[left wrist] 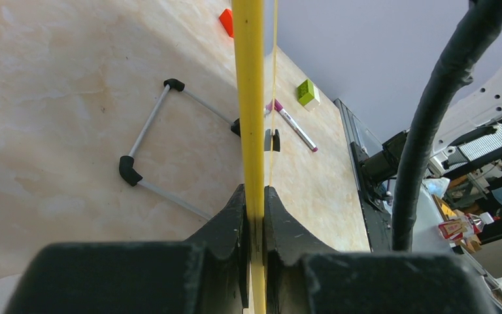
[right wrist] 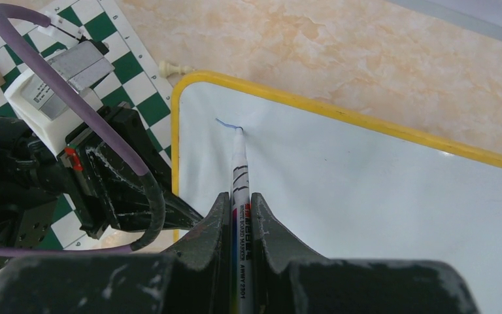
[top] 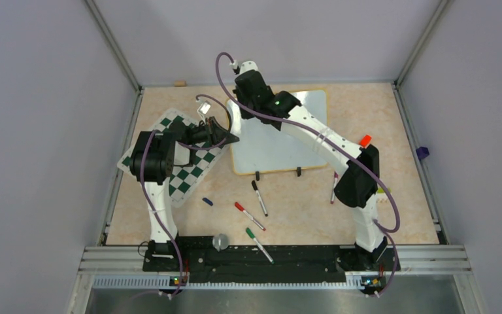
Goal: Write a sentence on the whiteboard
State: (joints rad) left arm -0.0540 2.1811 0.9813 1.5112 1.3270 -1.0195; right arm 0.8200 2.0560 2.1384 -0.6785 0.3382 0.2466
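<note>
Right hand (right wrist: 240, 212) closed on marker (right wrist: 240, 163), tip touching whiteboard (right wrist: 366, 196), left hand (left wrist: 255, 206) pinching its yellow rim (left wrist: 249, 98).

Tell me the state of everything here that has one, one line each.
whiteboard: almost blank, one short blue stroke near a corner.
left pincer: shut on the whiteboard's edge.
right pincer: shut on the marker.
marker: uncapped, tip touching the whiteboard.
red marker: loose on the table.
</note>
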